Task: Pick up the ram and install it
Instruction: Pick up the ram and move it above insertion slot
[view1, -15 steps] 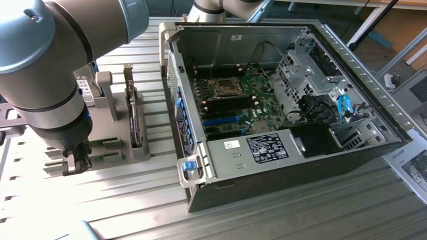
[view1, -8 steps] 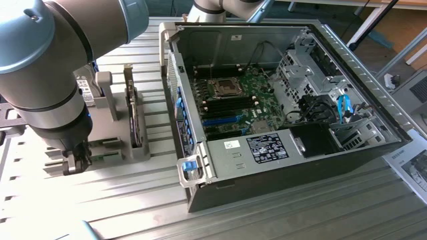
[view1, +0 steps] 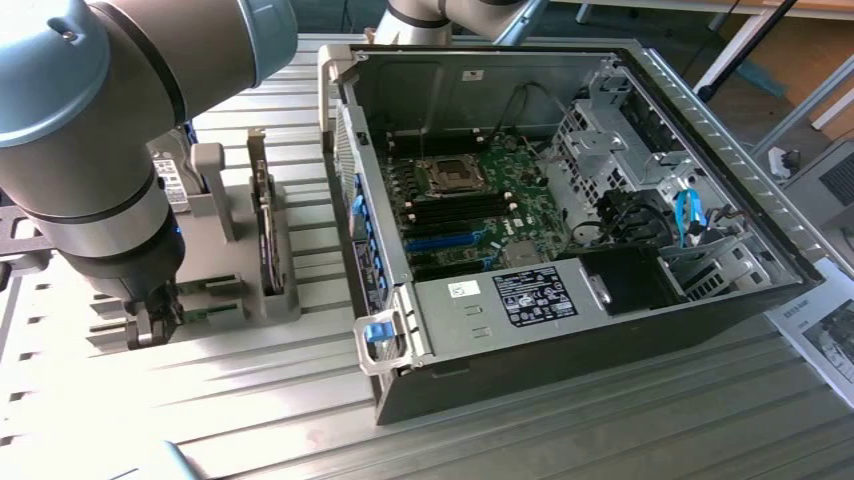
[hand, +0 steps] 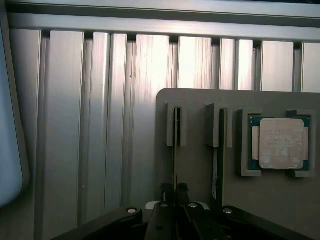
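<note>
In the wrist view the ram (hand: 175, 145) stands on edge as a thin green strip in a slot of the grey holder (hand: 195, 165). My gripper (hand: 174, 190) has a fingertip on each side of the strip's near end and looks shut on it. The ram still sits in its slot. In the exterior view the gripper (view1: 150, 325) is down low at the holder (view1: 227, 250), on that view's left. The open computer case (view1: 561, 200) lies to the right, with the motherboard (view1: 467, 200) and its long memory slots (view1: 454, 212) exposed.
A second dark stick (hand: 218, 150) stands in the neighbouring slot. A square silver processor chip (hand: 282, 143) sits in a pocket of the holder. A tall dark board (view1: 272, 230) stands upright in the holder. Ribbed aluminium table (view1: 561, 430) lies all around.
</note>
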